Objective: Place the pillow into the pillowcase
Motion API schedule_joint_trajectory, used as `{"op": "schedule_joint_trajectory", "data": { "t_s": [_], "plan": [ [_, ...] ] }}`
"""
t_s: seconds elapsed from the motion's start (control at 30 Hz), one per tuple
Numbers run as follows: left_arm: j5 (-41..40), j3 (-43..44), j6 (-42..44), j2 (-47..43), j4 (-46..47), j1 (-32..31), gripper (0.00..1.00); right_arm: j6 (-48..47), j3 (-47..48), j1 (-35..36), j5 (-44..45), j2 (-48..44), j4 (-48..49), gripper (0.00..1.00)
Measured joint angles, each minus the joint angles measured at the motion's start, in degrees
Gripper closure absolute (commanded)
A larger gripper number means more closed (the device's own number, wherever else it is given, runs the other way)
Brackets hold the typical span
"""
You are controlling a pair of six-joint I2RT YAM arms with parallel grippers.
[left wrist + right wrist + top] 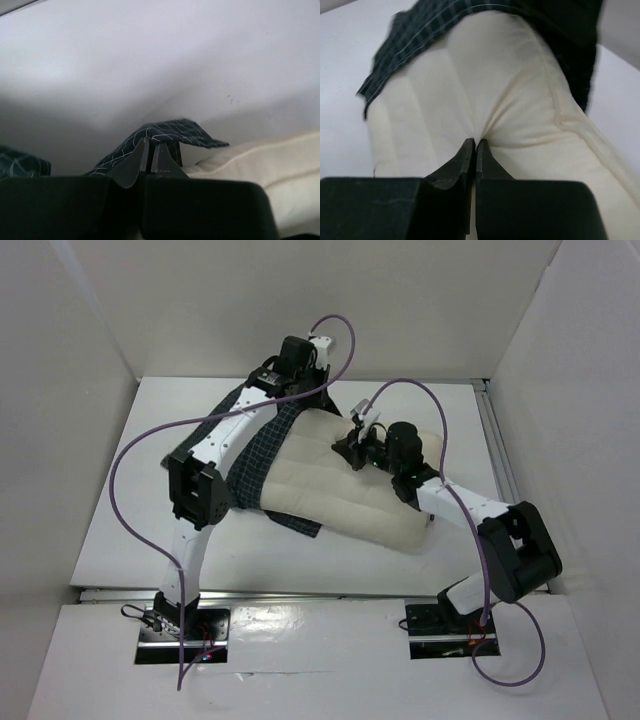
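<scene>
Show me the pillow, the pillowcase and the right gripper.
pillow (pixel 340 480): top external view, middle of its cream top.
pillowcase (pixel 255 465): top external view, checked cloth left of the pillow.
right gripper (pixel 475 143): right wrist view, between its fingertips, pinching pillow fabric.

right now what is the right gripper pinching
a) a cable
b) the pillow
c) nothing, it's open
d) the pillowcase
B: in the right wrist view the right gripper is shut on a fold of the cream pillow, whose fabric puckers at the fingertips.
</scene>
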Motion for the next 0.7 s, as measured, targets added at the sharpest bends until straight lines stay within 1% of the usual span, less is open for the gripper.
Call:
{"op": "schedule_joint_trajectory", "data": {
  "t_s": [0.1, 0.2, 0.27, 0.37, 0.47, 0.5, 0.53, 0.57, 0.6, 0.63, 0.67, 0.7],
  "plan": [
    [1.1, 0.9, -1.2, 1.3, 1.8, -1.2, 1.00, 3.5, 0.0, 1.8, 0.0, 1.8, 1.4, 1.00],
    [1.4, 0.4, -1.2, 2.1, 2.2, -2.8, 1.00, 6.4, 0.2, 3.8, 2.3, 6.0, 3.9, 1.00],
    [1.4, -1.5, -1.2, 2.1, 3.3, -3.9, 1.00, 8.2, 0.3, 4.4, 4.6, 9.2, 5.7, 1.00],
    [1.6, -7.9, -1.3, 1.4, 6.7, -4.9, 1.00, 10.6, 0.5, 4.5, 8.1, 12.7, 6.6, 1.00],
    [1.9, -12.2, -1.6, 1.4, 8.2, -5.1, 1.00, 13.5, 0.3, 4.8, 12.3, 13.8, 6.6, 1.00],
    [2.2, -12.7, -1.7, 1.4, 8.4, -5.0, 0.97, 14.3, 0.1, 4.9, 13.7, 13.8, 6.7, 1.00],
    [2.7, -12.7, -1.9, 1.4, 8.5, -5.0, 0.82, 15.0, -0.3, 5.2, 15.2, 13.8, 6.9, 1.00],
    [3.1, -12.5, -2.1, 1.4, 8.5, -5.0, 0.44, 15.6, -0.4, 5.5, 16.3, 13.8, 6.9, 1.00],
    [3.5, -11.9, -2.3, 1.4, 8.3, -4.9, 0.11, 16.3, -0.4, 5.7, 17.4, 13.8, 6.8, 1.00],
    [4.5, -11.2, -2.5, 1.4, 7.5, -5.0, 0.00, 16.8, -0.4, 5.8, 18.6, 13.8, 6.9, 1.00],
    [3.2, -10.5, -2.7, 1.4, 6.7, -5.1, 0.00, 17.3, -0.5, 5.8, 20.2, 13.7, 6.7, 1.00],
    [3.5, -9.7, -2.5, 1.3, 6.2, -4.7, 0.00, 17.5, -0.6, 5.7, 21.7, 13.3, 5.7, 0.97]
  ]
}}
